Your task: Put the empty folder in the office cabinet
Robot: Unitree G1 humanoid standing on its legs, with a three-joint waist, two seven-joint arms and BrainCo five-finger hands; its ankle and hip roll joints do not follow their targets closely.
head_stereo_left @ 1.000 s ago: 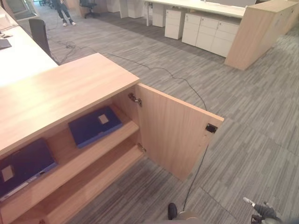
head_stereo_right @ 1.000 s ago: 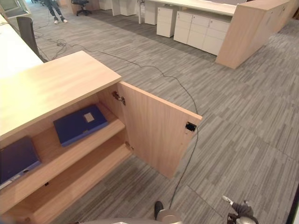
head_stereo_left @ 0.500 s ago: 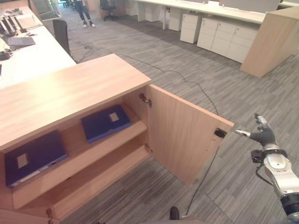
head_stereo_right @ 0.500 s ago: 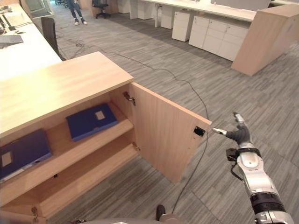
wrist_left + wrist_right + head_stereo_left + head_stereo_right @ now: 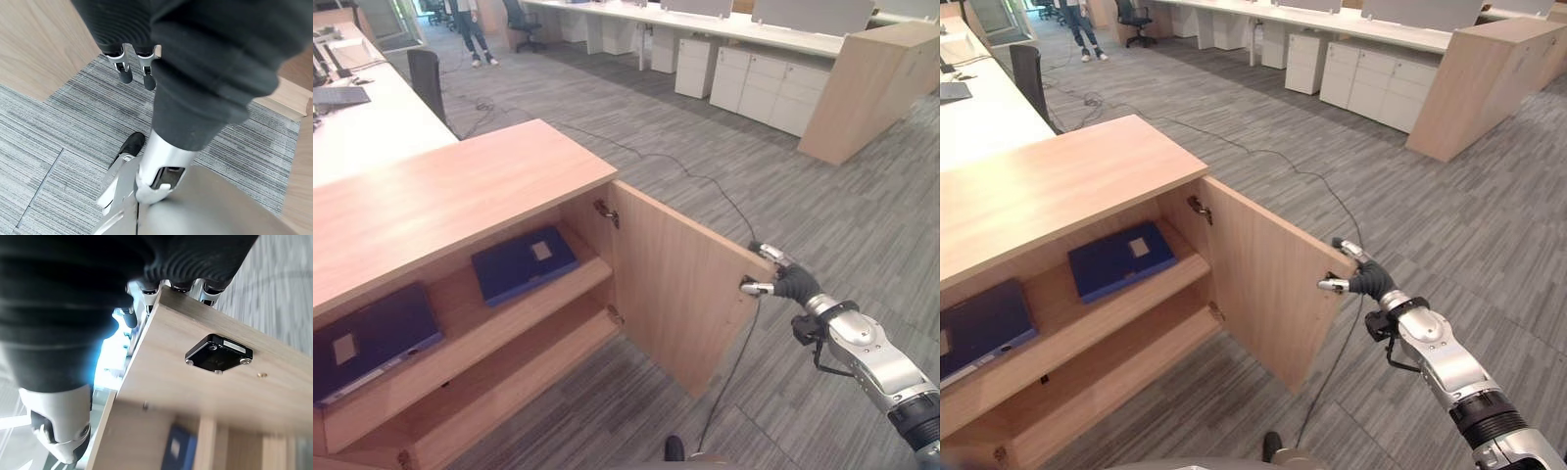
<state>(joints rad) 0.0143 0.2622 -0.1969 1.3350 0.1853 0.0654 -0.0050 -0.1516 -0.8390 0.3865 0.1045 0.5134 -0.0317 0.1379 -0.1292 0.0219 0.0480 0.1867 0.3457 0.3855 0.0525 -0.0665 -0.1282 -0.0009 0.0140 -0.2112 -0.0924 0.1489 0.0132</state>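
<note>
Left hand hanging low over the carpet, fingers pointing down, relaxed, holding nothing. Right hand reaching the top free corner of the open door, fingers over its outer face, thumb on the inner side by the black latch, open around the edge. Two blue folders lying flat on the cabinet's upper shelf: one near the hinge, one further left
</note>
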